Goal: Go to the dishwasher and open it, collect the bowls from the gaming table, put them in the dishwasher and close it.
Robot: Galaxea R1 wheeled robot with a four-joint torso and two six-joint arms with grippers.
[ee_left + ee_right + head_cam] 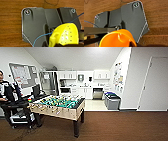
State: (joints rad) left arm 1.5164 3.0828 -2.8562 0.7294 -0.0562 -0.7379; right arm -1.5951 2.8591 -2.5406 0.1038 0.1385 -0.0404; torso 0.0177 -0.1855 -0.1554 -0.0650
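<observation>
We stood on the brown floor [120, 127], far from the dishwasher [97, 93], which looked closed beside the grey bin [112, 101]. We saw no bowls collected; we couldn't tell either gripper's state. Every step seemed left.

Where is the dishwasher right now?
In the head view, the dishwasher sits in the white kitchenette cabinets at the far wall, behind the foosball table and just left of the grey bin.

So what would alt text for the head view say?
A table-football table stands on brown carpet, with a white kitchenette behind it holding a steel-fronted dishwasher beside a grey bin with a blue lid. A seated person is at far left.
</observation>
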